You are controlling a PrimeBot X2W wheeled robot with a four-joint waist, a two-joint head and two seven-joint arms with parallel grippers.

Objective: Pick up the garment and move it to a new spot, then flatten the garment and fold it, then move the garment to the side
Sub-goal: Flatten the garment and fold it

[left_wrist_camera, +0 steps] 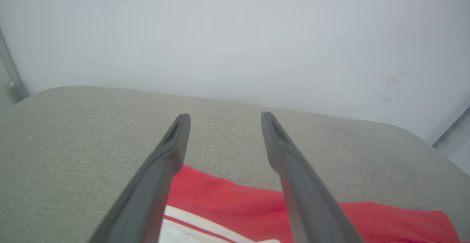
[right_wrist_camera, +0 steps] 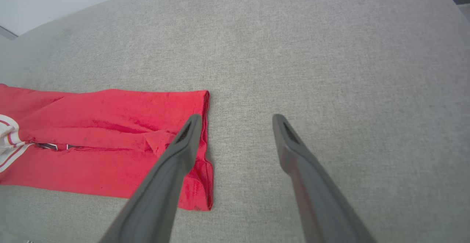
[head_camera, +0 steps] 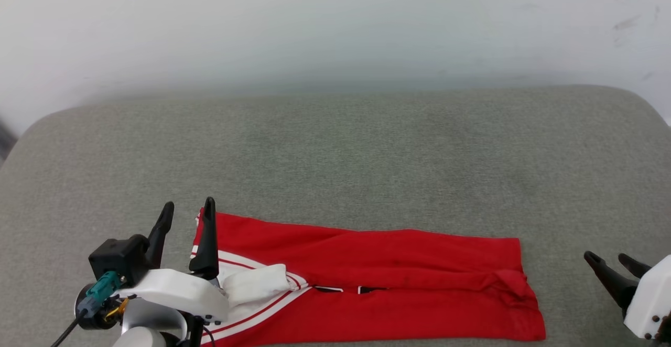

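The garment lies as a long folded band near the front edge of the desk. The left gripper over the collar end and the right gripper beside the hem have fingers spread and empty, probably ready for the next fold.

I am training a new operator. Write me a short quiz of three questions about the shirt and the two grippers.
1. How does the shirt lie on the grey surface? A) crumpled in a heap B) folded into a long band C) spread out with both sleeves wide
2. True or false: the right gripper is shut on the shirt.
3. Which end of the shirt is by the left gripper, the one with the white sleeve or the plain red one?
Key: 1 B. 2 False, it is open. 3 The one with the white sleeve.
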